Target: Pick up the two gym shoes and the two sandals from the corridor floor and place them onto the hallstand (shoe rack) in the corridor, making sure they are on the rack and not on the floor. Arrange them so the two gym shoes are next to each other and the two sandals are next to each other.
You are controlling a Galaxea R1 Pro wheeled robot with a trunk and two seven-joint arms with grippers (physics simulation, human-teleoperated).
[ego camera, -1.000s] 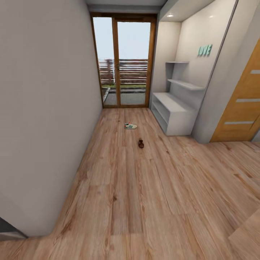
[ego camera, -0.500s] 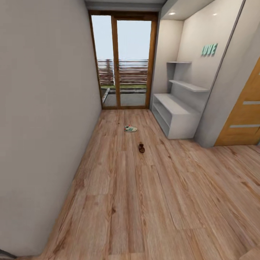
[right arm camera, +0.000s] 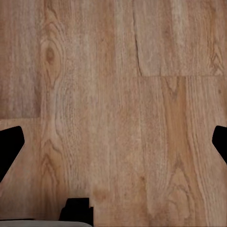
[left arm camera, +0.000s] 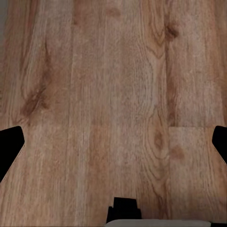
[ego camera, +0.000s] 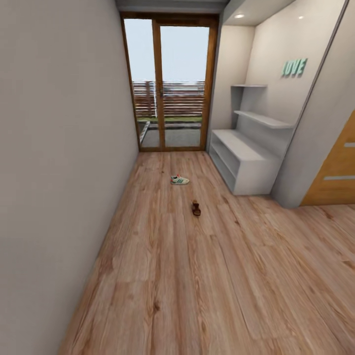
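Wood-plank laminate runs the whole length of this corridor floor [ego camera: 197, 276], light brown with plenty of grain and dark knots, down to a glazed door [ego camera: 170, 84] in a brown wooden frame at the far end, with a slatted fence and a strip of grass outside. Along one side stands a plain pale wall [ego camera: 54, 148]; on the other, a recess holds the pale grey hallstand [ego camera: 246, 158], a low bench with open tiers and two stepped shelves on the wall above it, and green letters [ego camera: 294, 67] higher up on that wall. Just this side of the recess is an orange-brown door [ego camera: 335, 172] with pale horizontal strips. Out on the open floor, in front of the hallstand and well apart from it, lies one cream gym shoe [ego camera: 179, 180] with green stripes, and nearer to me, a little apart from it, one small dark brown sandal [ego camera: 196, 209]. From the wrist views, the left gripper [left arm camera: 113, 146] hangs over bare planks with its dark fingers [left arm camera: 9, 144] spread wide to either side, nothing between them; the right gripper [right arm camera: 113, 146] is the same, fingertips [right arm camera: 9, 146] far apart above the boards, holding and touching nothing.
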